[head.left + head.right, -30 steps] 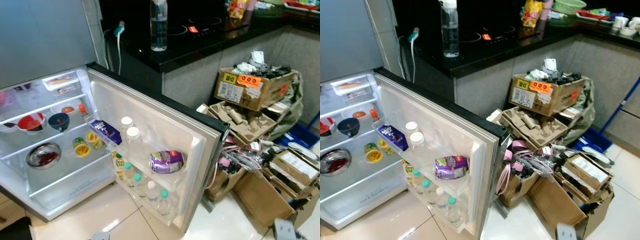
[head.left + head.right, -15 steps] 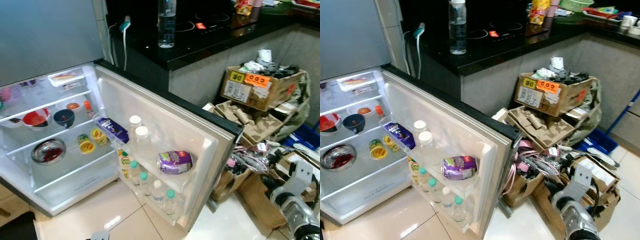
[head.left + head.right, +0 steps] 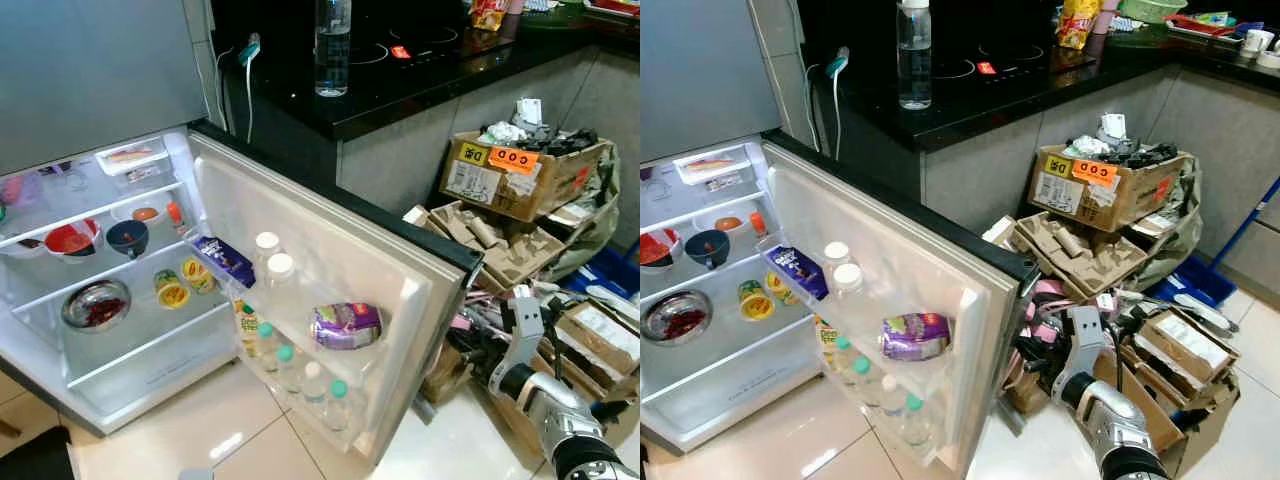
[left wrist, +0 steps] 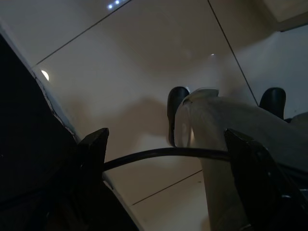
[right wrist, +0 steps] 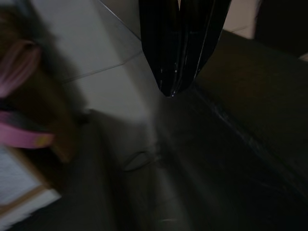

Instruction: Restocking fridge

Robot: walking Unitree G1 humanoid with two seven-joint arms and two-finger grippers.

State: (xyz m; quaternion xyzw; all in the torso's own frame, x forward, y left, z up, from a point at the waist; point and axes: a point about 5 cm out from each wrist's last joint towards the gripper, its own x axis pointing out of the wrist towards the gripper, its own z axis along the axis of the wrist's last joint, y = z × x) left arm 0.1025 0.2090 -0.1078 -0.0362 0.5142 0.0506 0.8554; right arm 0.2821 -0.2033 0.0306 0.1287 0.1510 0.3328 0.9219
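- At the lower right of the head views, the right arm reaches forward and up, its wrist just beside the outer edge of the open fridge door (image 3: 330, 250); the right end effector (image 3: 1032, 365) points toward that edge, in front of the cardboard boxes (image 3: 520, 180).
- The fridge (image 3: 110, 290) stands open to the left of the arm, well apart from it except for the door edge.
- The door's racks hold a purple packet (image 3: 345, 325), two white-capped bottles (image 3: 275, 275), a dark blue carton (image 3: 222, 260) and a lower row of small green-capped bottles (image 3: 300, 375).
- The fridge shelves carry a red bowl (image 3: 68, 240), a dark bowl (image 3: 127, 238), a steel bowl (image 3: 95, 308) and two yellow tubs (image 3: 178, 285).
- On the black worktop (image 3: 420, 70) behind stands a clear water bottle (image 3: 332, 48).
- In the left wrist view, the left end effector (image 4: 168, 163) hangs over pale floor tiles (image 4: 134, 72), its fingers apart.
- In the right wrist view, the right end effector's fingers (image 5: 163, 53) are pressed together, empty, over a dark surface.
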